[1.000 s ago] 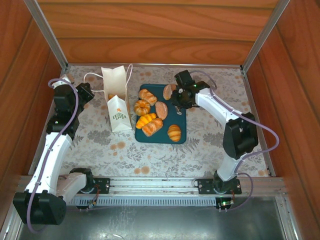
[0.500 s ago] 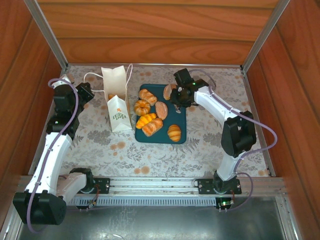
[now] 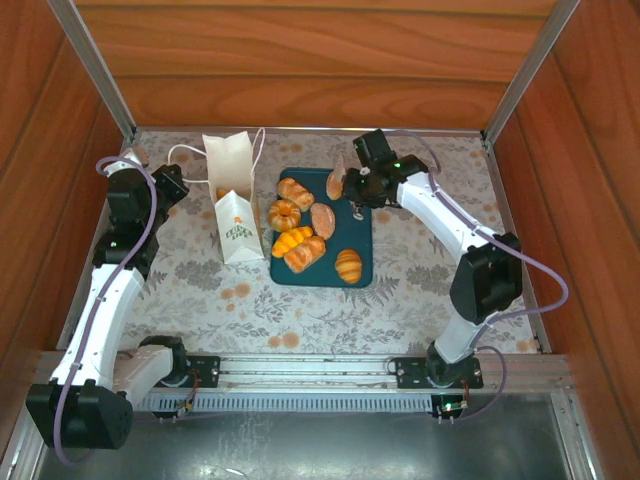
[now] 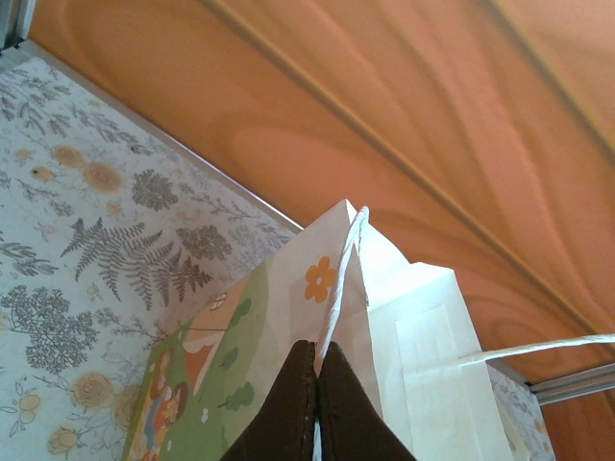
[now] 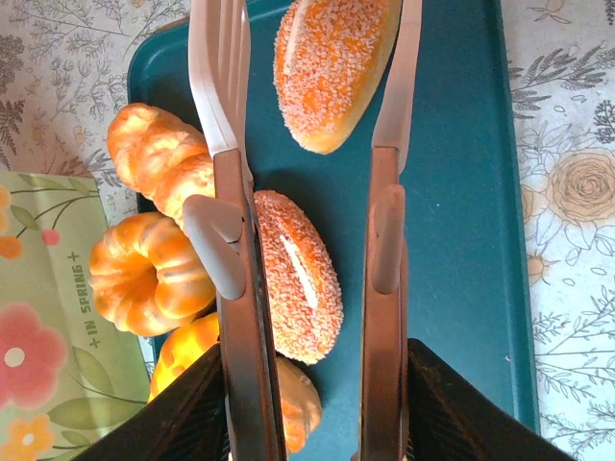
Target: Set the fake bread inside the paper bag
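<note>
The seedy roll (image 5: 332, 67) hangs over the far edge of the tray (image 5: 461, 192), pinched between the fingers of my right claw (image 5: 312, 38), which is part way open around it; the other bread (image 3: 305, 253) lies on the tray. The paper bag (image 3: 232, 190) stands just left of the tray, by the far left corner of the worktop (image 3: 400, 290), and my left claw (image 4: 316, 370) is squeezed tight on its string handle. I think I should carry the roll high and slow, stop right over the bag's mouth, then let go, so the bag doesn't tip.
</note>
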`<state>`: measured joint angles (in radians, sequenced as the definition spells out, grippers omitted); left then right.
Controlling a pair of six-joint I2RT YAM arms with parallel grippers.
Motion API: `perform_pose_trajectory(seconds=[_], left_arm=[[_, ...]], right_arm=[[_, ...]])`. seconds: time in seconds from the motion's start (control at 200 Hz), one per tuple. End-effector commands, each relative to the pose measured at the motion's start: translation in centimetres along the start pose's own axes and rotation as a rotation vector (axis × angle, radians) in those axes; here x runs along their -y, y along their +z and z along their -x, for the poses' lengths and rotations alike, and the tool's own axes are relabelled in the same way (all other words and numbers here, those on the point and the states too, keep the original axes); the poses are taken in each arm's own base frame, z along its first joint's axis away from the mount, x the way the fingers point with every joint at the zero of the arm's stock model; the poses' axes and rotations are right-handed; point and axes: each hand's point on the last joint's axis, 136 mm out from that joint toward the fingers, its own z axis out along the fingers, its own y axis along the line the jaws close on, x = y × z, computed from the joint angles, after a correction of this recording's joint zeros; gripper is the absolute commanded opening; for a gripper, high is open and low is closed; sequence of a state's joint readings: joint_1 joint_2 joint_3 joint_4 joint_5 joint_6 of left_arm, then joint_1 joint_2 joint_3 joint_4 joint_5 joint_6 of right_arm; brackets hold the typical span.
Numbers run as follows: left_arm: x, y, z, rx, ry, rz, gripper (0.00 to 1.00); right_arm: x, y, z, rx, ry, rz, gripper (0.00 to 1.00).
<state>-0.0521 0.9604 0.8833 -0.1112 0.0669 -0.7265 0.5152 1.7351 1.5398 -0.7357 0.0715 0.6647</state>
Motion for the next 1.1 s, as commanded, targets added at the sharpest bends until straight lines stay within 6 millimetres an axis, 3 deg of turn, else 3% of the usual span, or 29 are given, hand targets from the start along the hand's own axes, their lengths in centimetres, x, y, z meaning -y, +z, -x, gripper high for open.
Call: perform_pose_trajectory(seconds=[0.0,0.6,1.094], left_arm=[[0.3,0.0,0.6,0.016,-0.005,-0.014,0.00],[0.3,0.1,0.7,0.016,-0.008,-0.017,0.00],[0.3,0.1,0.6,0.017,-0.009,-0.016,0.00]], right_arm=[[-0.7,0.2,1.1,0.010,0.014,0.023,0.47],[-0.7,4.1,1.1,-0.051,0.015,-0.013,0.52],[-0.2,7.0,1.0,-0.089,0.013,-0.066,0.50]])
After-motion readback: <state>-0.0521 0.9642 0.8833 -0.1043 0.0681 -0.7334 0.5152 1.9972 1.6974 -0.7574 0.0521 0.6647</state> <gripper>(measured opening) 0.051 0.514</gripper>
